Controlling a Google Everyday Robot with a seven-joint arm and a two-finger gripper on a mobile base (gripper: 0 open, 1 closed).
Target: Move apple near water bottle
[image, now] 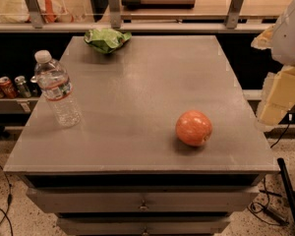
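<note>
The apple [193,128], round and orange-red with pale streaks, rests on the grey table top [137,82] at the front right. The water bottle [57,89], clear with a white cap and a white, red and green label, stands upright at the table's left edge, far from the apple. My gripper [274,103] hangs at the right edge of the view, beyond the table's right side, to the right of the apple and a little above it. It holds nothing that I can see.
A wrinkly green bag [106,39] lies at the back of the table. Small soda cans [9,86] stand on a low shelf to the left. A railing with metal posts [235,6] runs behind the table. Drawers [142,200] sit below the top.
</note>
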